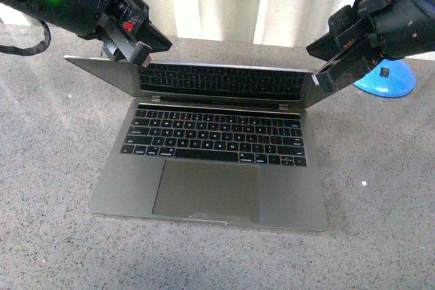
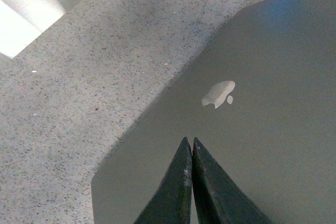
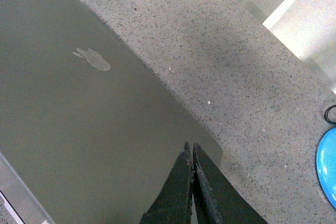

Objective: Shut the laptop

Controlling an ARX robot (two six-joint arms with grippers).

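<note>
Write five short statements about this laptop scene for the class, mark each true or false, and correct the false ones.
1. The laptop is fully closed. False: its lid is only partly lowered and the keyboard shows.
2. The left gripper and the right gripper are at opposite upper corners of the lid. True.
3. The left gripper's jaws are wide open. False: they are shut together.
4. A blue object sits on the table beyond the laptop, on the robot's right. True.
5. A mug stands on the trackpad. False: nothing is on the trackpad.
</note>
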